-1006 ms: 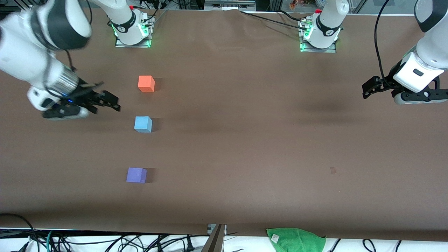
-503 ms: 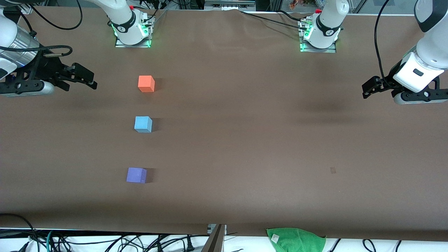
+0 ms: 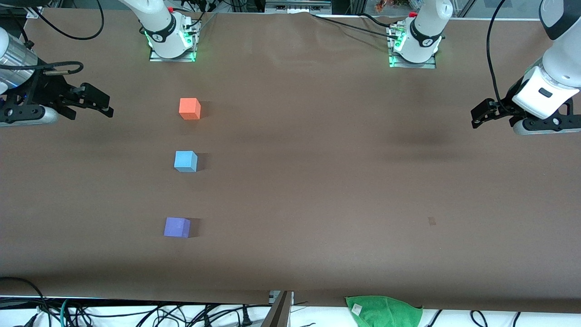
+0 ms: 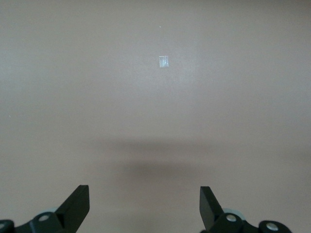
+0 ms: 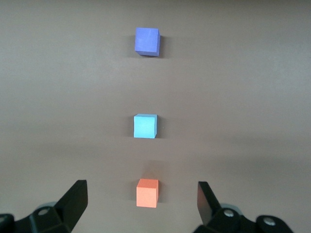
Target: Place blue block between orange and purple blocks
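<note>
1. Sitting on the brown table, the small sky-blue matte cube (image 3: 185, 161) lies between the bright orange matte cube (image 3: 189, 108) and the violet-purple matte cube (image 3: 177, 227), touching neither.
2. Right gripper (image 3: 88, 101) hovers at its table end, fingers wide, empty.
3. Left gripper (image 3: 482, 113) waits at its own end, fingers wide, empty.
4. Risk: any further reach could nudge a cube out of line.

Three blocks in a line toward the right arm's end of the table (image 3: 317, 181): orange block (image 3: 189, 109) farthest from the front camera, blue block (image 3: 185, 161) between, purple block (image 3: 177, 227) nearest. All well apart.
</note>
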Controlling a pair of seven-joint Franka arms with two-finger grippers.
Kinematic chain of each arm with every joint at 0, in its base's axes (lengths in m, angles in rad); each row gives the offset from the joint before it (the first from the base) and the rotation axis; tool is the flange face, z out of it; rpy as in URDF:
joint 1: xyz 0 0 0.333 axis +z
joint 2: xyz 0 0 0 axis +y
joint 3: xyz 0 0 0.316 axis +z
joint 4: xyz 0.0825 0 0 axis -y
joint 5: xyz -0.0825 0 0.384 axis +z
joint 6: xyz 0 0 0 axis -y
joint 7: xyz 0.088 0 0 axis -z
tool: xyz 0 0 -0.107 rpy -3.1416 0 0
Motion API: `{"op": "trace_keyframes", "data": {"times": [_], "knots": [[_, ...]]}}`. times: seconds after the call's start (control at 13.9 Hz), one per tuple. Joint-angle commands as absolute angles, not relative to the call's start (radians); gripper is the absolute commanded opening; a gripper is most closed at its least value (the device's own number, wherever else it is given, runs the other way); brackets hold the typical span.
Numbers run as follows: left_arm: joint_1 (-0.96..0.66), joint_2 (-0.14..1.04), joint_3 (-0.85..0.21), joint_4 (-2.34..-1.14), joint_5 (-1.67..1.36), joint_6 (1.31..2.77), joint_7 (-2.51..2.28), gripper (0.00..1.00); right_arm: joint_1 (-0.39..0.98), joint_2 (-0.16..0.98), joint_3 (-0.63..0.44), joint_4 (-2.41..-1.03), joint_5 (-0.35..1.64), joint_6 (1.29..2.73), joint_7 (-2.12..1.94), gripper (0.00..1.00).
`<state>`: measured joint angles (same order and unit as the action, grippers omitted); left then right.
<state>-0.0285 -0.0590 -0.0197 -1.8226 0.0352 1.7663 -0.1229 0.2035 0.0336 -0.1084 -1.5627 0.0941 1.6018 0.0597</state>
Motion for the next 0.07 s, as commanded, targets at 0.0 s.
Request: {"op": "trace_keyframes", "data": {"times": [0.0], "knots": [[-0.018, -0.063, -0.025, -1.81, 0.02, 1.761, -0.114, 1.0, 0.181, 0.052, -0.087, -1.519, 0.078, 1.568, 0.054, 1.0]]}}
